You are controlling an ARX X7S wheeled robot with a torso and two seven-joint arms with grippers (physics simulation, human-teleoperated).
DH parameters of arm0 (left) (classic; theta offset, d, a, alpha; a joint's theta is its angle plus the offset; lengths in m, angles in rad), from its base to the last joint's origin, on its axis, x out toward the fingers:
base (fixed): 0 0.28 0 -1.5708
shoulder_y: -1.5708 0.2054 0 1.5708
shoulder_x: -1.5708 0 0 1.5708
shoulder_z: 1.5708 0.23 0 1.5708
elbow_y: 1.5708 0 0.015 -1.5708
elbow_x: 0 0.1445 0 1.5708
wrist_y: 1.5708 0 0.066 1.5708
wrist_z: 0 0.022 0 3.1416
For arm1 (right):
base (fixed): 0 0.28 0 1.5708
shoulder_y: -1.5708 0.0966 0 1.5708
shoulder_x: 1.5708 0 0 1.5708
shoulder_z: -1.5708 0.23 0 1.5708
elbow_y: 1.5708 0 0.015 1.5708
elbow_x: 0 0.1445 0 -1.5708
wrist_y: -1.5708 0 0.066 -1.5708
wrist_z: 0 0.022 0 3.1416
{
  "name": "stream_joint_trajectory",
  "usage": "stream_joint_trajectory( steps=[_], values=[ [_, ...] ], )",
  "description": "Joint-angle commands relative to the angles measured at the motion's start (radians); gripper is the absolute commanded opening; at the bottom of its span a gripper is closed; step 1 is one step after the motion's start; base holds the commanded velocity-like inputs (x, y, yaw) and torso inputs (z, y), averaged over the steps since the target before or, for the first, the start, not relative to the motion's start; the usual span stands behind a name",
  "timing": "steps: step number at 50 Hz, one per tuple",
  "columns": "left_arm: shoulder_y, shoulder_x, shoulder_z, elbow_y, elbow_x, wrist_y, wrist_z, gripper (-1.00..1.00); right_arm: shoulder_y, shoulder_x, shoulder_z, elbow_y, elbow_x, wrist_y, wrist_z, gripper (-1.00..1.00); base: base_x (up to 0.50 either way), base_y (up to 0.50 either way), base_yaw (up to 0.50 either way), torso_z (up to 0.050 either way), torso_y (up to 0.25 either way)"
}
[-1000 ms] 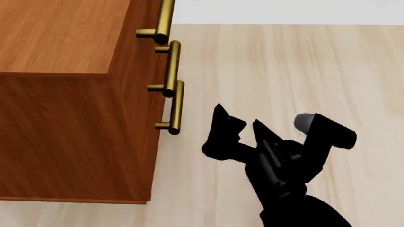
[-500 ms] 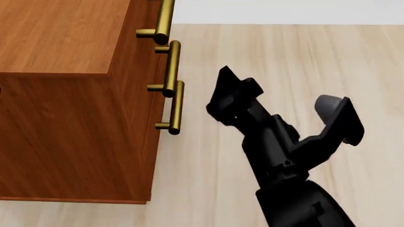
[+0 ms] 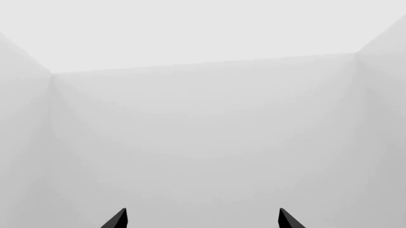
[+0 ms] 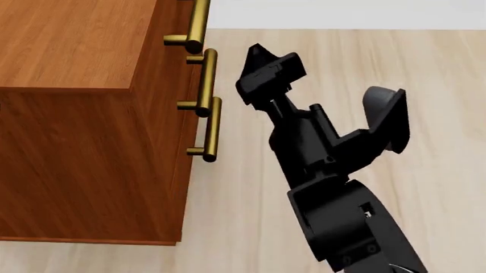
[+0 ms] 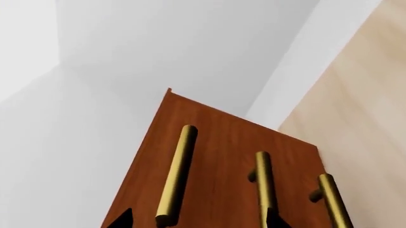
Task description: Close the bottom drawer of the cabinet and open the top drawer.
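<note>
right arm lining up on the top handle

the cabinet (image 4: pixel 76 114) fills the left side of the head view, a reddish-brown box standing on the pale plank floor (image 4: pixel 342 57), its front face turned toward the open floor. down that front run three brass bar handles. all three fronts look flush with one another, so the bottom drawer (image 4: pixel 181 170) reads as pushed in, though its edge against the floor is hard to make out. the top drawer (image 4: pixel 171 23) sits up at the cabinet's top edge, its handle (image 4: pixel 199 23) partly cut off by the frame.

the right arm rises from the floor side, and the right gripper (image 4: pixel 266 71) hangs beside the front face, near the middle handle (image 4: pixel 206 79) but clear of it, touching nothing. in its own wrist view the three bars stand ahead of it with only the dark tips of the fingers showing either side of the nearest bars: spread fairly wide, holding nothing.

the left gripper (image 3: pixel 201 219) faces blank white walls, well away from the work, its fingers apart and empty too.

my reading is that what's left is the pull on the top drawer. to do that well, the fingers want to straddle the top bar near its middle, close squarely, then draw straight out from the front. grabbing the middle bar by mistake is the obvious slip, as the bars sit close together.
</note>
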Motion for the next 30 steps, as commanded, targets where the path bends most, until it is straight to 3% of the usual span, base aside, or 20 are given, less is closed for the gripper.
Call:
stream_joint_trajectory(
  steps=[1, 30],
  values=[
    [-0.005, -0.009, -0.006, 0.004, -0.012, -0.003, -0.007, 1.0, 0.056, -0.073, 0.009, 0.129, 0.069, 0.06, -0.041, 1.0, 0.0, 0.0, 0.0, 0.0, 0.0],
    [0.003, -0.03, -0.012, 0.001, -0.02, 0.01, -0.014, 1.0, 0.122, -0.18, -0.017, 0.3, 0.113, 0.166, -0.106, 1.0, 0.0, 0.0, 0.0, 0.0, 0.0]
  ],
)
